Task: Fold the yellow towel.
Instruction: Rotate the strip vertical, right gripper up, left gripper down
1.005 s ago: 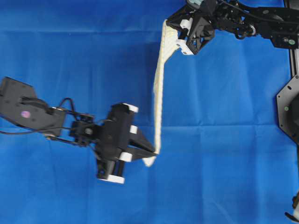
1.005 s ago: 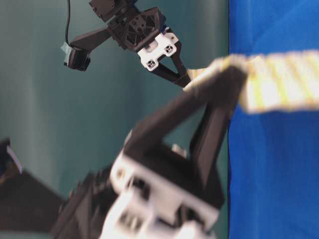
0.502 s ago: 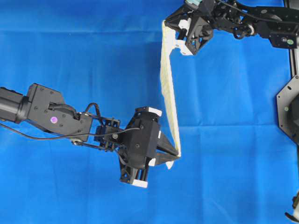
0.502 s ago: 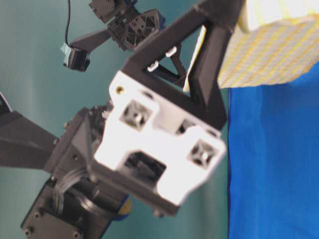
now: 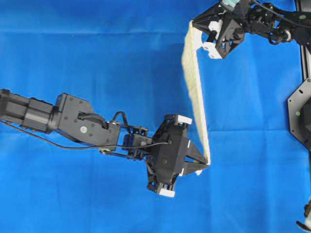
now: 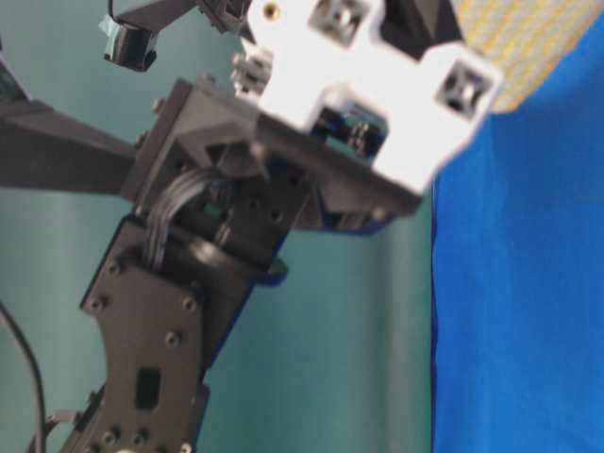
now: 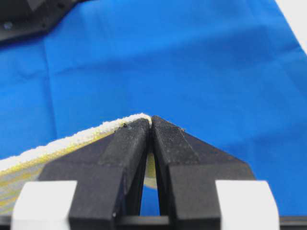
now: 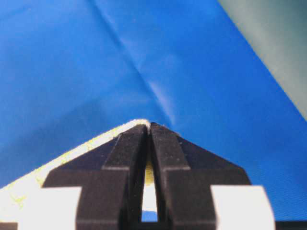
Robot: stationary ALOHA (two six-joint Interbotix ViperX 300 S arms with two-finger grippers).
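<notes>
Holding the yellow towel point(image 5: 195, 92) taut, left pincer point(image 5: 204, 163) and right pincer point(image 5: 196, 30) clamped on opposite corners; advising level, matched travel over the blue cloth point(image 5: 97, 58).

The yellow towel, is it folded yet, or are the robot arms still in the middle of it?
Still in the middle. Done: both arms have picked up the yellow towel; the left gripper and right gripper are each shut on an end, and it hangs stretched between them above the blue cloth. In hand: carrying it. Left: laying it down, folding it over and letting go. No fold shows yet.
</notes>
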